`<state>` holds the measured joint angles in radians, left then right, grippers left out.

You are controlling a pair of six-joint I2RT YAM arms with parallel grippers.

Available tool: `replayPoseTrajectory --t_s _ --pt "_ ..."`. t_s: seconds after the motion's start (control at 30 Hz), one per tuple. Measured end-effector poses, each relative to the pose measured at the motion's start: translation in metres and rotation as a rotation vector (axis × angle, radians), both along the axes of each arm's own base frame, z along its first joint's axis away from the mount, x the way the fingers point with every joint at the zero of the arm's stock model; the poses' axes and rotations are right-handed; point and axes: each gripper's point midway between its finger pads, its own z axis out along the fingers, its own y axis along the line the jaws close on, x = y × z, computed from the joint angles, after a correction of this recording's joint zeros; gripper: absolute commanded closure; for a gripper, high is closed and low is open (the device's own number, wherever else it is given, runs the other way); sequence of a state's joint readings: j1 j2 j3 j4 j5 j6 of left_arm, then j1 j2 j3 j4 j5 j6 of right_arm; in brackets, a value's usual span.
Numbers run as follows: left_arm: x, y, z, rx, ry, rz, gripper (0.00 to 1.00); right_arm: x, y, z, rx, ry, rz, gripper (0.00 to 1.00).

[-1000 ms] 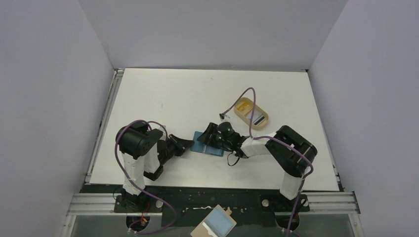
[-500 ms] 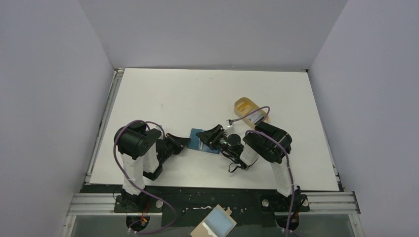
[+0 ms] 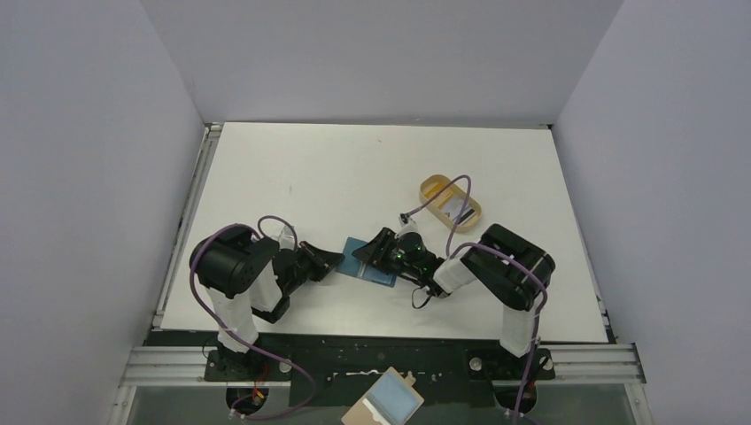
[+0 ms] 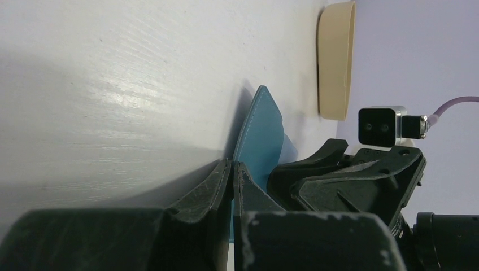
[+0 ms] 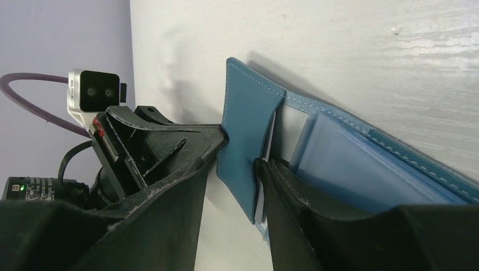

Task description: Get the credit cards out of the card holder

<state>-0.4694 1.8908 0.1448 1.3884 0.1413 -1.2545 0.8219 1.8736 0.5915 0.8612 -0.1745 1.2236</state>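
1. The teal card holder lay unfolded on the white counter between the two arms, with one flap lifted off the surface.
2. The left hand was closed and appeared to pinch the edge of that flap, holding it up.
3. The right hand stood partly open, its fingers on either side of the flap, not clamped on anything that showed.
4. At least one credit card, pale with a dark stripe, lay in the tan oval tray, well apart toward the far right. So part of the job looked done.
5. A pale patch behind the flap was probably another card in its pocket; how many remained could not be told.
6. What seemed left was to draw that card out and carry it to the tray.
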Motion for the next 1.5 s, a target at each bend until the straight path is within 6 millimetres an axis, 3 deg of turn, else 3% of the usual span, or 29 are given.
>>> replayPoseTrajectory --t_s 0.1,0.23,0.27,0.73,1.17,1.5 --pt "-0.001 0.0 0.0 -0.003 0.006 -0.002 1.0 -0.001 -0.002 -0.004 -0.01 -0.001 -0.003 0.7" --pt "0.0 0.0 0.0 -0.006 0.01 0.003 1.0 0.0 -0.005 -0.011 0.011 -0.005 -0.021 0.98" --pt "0.0 0.0 0.0 -0.005 0.009 0.006 1.0 0.0 -0.007 -0.015 0.012 -0.002 -0.032 1.0" --pt "-0.006 -0.004 0.0 -0.017 0.023 -0.03 1.0 -0.007 -0.015 -0.012 0.091 0.005 -0.043 1.0" --pt "-0.027 -0.019 -0.001 -0.054 0.064 -0.158 1.0 -0.046 -0.036 -0.015 0.065 0.07 0.058 1.0" --pt "-0.029 -0.02 -0.001 -0.058 0.069 -0.171 1.0 -0.06 -0.045 -0.013 0.062 0.087 0.086 1.0"
